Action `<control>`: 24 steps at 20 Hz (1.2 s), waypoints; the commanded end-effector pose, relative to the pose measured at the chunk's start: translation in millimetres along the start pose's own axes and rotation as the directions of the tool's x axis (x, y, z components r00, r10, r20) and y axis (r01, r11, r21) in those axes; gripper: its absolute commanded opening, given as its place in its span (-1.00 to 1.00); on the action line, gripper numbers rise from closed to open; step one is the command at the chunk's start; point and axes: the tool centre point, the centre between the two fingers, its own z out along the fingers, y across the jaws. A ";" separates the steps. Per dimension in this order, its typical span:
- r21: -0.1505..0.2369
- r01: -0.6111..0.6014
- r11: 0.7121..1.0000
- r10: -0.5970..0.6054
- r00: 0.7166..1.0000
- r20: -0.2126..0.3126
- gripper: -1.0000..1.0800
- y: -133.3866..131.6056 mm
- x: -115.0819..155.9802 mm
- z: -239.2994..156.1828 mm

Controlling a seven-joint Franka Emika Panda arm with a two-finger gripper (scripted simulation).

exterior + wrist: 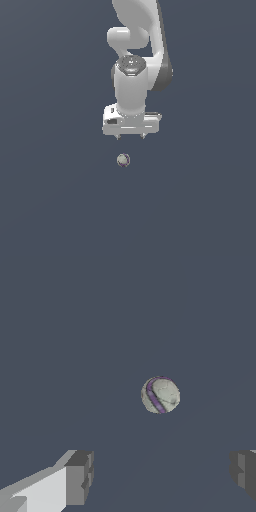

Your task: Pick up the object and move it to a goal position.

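The object (123, 160) is a tiny pale grey-white ball with a purplish stripe, lying on the flat dark surface. In the wrist view the ball (160, 395) sits ahead of the fingers and apart from them. My gripper (130, 137) hangs a little above and beyond the ball in the exterior view, pointing down. Its two short fingertips (80, 476) stand wide apart, so it is open, with nothing between them.
The white arm (134, 60) rises behind the gripper toward the exterior view's top. A plain dark grey-blue surface (55, 200) fills the rest of both views.
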 end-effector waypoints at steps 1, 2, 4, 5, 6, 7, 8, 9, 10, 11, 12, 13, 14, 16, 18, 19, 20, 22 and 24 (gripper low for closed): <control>0.000 0.000 1.000 0.000 1.000 0.000 0.92 0.0 0.0 0.0; 0.000 0.001 1.000 -0.001 1.000 0.000 0.92 -0.3 -0.1 -0.1; -0.002 0.007 1.000 -0.007 1.000 0.003 0.92 -3.5 -0.6 -0.7; -0.004 0.012 1.000 -0.012 1.000 0.005 0.92 -6.1 -1.0 -1.2; -0.007 0.019 1.000 -0.019 1.000 0.008 0.92 -9.4 -1.6 -1.9; -0.009 0.026 1.000 -0.025 1.000 0.011 0.92 -13.0 -2.3 -2.6; -0.011 0.031 0.999 -0.031 0.999 0.013 0.92 -15.8 -2.8 -3.2; -0.013 0.035 0.999 -0.034 0.999 0.015 0.92 -17.8 -3.2 -3.6; -0.014 0.037 0.999 -0.037 0.999 0.016 0.92 -19.0 -3.5 -3.8; -0.014 0.037 0.999 -0.037 0.999 0.016 0.92 -19.4 -3.6 -4.0; -0.014 0.037 0.999 -0.037 0.999 0.016 0.92 -19.1 -3.5 -3.8; -0.013 0.036 0.999 -0.036 0.999 0.016 0.92 -18.5 -3.4 -3.7; -0.013 0.036 0.999 -0.036 0.999 0.016 0.92 -18.3 -3.3 -3.7; -0.013 0.033 0.999 -0.033 0.999 0.016 0.92 -18.4 -3.3 -3.5; -0.013 0.024 1.000 -0.024 1.000 0.016 0.92 -18.2 -3.0 -2.9; -0.013 0.017 1.000 -0.017 1.000 0.016 0.92 -18.0 -2.8 -2.3; -0.012 0.009 1.000 -0.009 1.000 0.016 0.92 -17.7 -2.5 -1.7; -0.011 -0.012 1.000 0.013 1.000 0.016 0.92 -17.0 -1.8 0.0; -0.010 -0.039 0.999 0.039 0.999 0.016 0.92 -16.0 -1.0 2.0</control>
